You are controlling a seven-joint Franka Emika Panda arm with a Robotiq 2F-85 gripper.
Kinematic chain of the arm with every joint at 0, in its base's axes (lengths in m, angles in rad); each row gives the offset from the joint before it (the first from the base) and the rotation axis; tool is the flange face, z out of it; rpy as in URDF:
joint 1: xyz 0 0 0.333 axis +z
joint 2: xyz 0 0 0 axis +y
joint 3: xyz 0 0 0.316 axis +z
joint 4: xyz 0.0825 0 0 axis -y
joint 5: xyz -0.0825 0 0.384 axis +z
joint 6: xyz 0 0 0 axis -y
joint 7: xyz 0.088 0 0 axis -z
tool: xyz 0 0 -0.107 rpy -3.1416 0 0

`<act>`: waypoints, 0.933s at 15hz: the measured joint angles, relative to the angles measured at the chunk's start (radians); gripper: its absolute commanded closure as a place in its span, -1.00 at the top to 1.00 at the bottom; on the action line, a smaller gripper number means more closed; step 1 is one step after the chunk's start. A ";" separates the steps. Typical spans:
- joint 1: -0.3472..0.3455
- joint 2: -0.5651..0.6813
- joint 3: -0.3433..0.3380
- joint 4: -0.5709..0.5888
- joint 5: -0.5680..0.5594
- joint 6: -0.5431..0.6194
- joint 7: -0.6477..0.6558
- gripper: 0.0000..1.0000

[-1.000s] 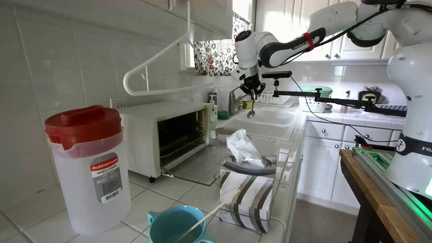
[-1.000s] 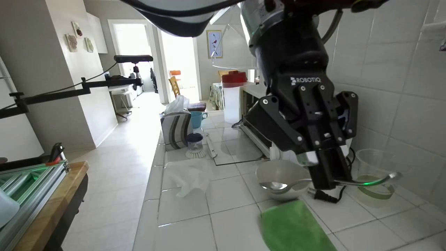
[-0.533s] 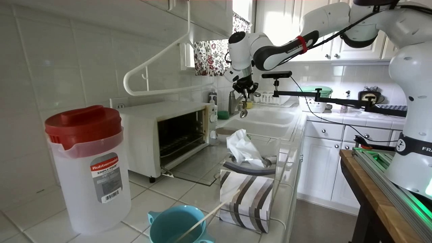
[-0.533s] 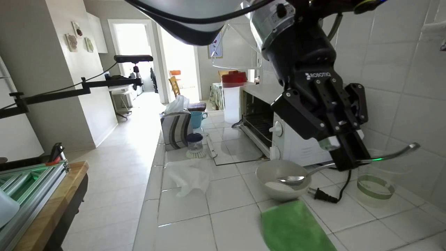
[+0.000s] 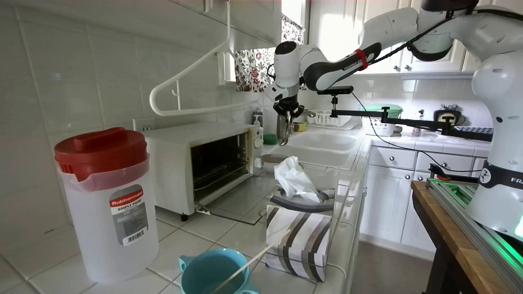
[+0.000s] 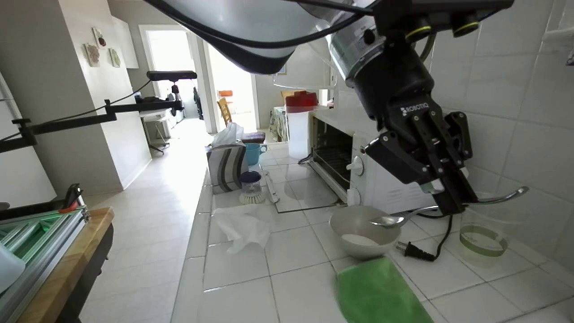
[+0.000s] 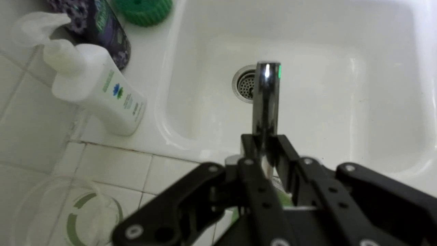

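Note:
My gripper (image 6: 452,207) is shut on a metal spoon (image 6: 389,220). In an exterior view, the spoon's head points left, in front of the inner right side of a pale bowl (image 6: 365,250). The bowl stands on the tiled counter with something white in it. In another exterior view, the gripper (image 5: 288,117) holds the spoon's head (image 5: 283,141) higher than the bowl (image 5: 271,162) and apart from it. In the wrist view, the spoon's handle (image 7: 267,97) sticks out past the closed fingertips (image 7: 263,145); the spoon's head is hidden there.
A toaster oven (image 6: 390,190) with its glass door down stands behind the bowl. A green cloth (image 6: 379,291), a power plug (image 6: 419,252) and a clear container (image 6: 484,244) lie near. A tissue box (image 5: 300,241), sink (image 7: 307,112) and soap bottle (image 7: 99,89) are about.
The gripper has moved with the spoon towards the oven and bowl, left and slightly down in an exterior view. It stays shut on the spoon. The bowl and counter things have not moved.

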 measured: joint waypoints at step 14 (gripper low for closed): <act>0.084 -0.023 -0.039 0.044 -0.011 0.018 0.019 -0.91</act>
